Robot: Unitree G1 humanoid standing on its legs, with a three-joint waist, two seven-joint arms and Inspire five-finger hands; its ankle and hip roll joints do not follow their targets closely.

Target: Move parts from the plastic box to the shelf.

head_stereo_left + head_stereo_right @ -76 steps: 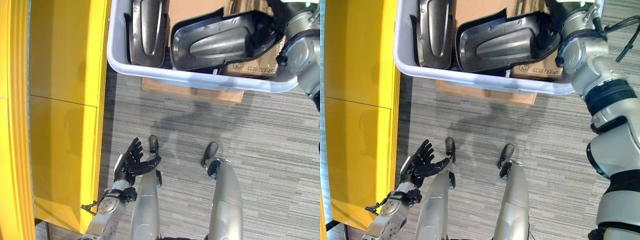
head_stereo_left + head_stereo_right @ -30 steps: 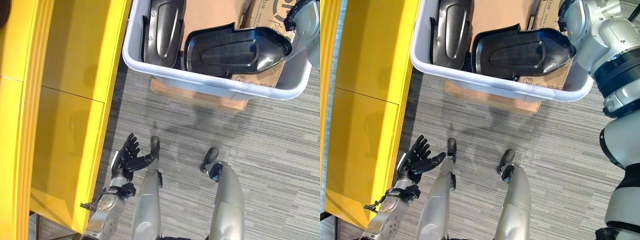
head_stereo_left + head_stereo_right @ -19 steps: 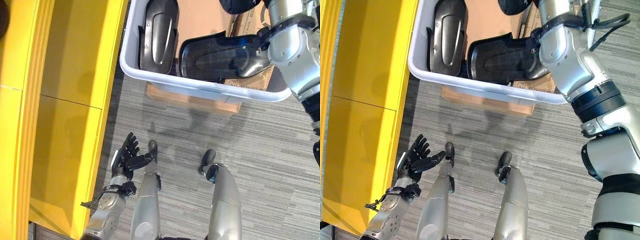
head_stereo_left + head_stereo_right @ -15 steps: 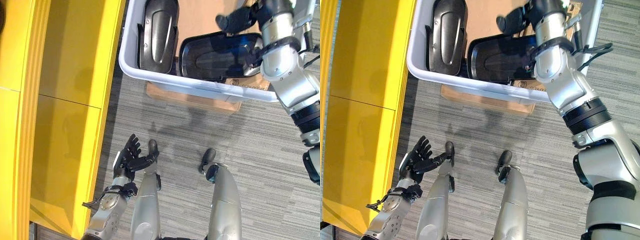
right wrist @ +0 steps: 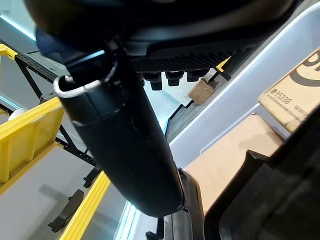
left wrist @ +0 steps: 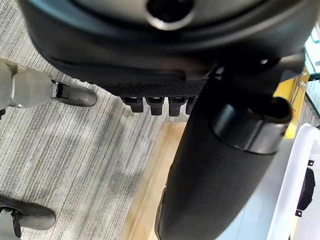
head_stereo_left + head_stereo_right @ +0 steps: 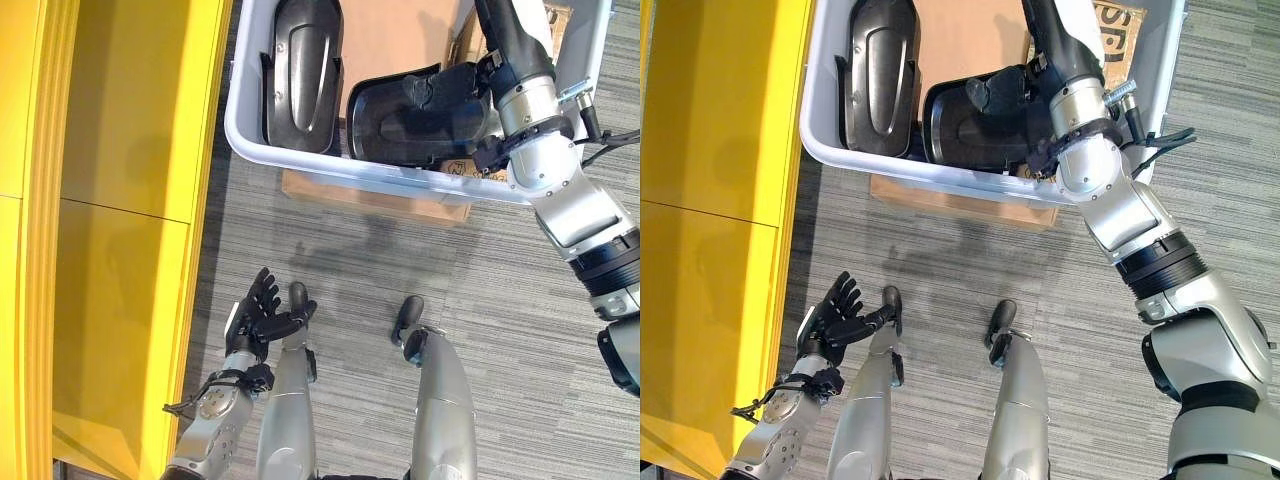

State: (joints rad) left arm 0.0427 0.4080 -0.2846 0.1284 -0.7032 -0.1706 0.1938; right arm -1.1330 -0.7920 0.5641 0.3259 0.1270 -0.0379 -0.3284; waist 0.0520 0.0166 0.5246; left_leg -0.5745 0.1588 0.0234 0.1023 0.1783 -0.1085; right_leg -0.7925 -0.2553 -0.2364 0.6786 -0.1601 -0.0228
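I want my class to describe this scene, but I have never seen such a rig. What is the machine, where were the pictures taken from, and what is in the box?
This is a humanoid robot seen by its own cameras. The two wide pictures look down from its head; the two close ones sit on its wrists. A pale plastic box on a cardboard box holds two black moulded parts and cardboard. The right hand reaches into the box over the wider black part; it is open and grips nothing. The narrower black part lies beside it. The left hand hangs open near the yellow shelf, holding nothing.

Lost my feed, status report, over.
Right hand open over the wide black part in plastic box. Left hand open, idle. Second part alongside. Nothing blocking.
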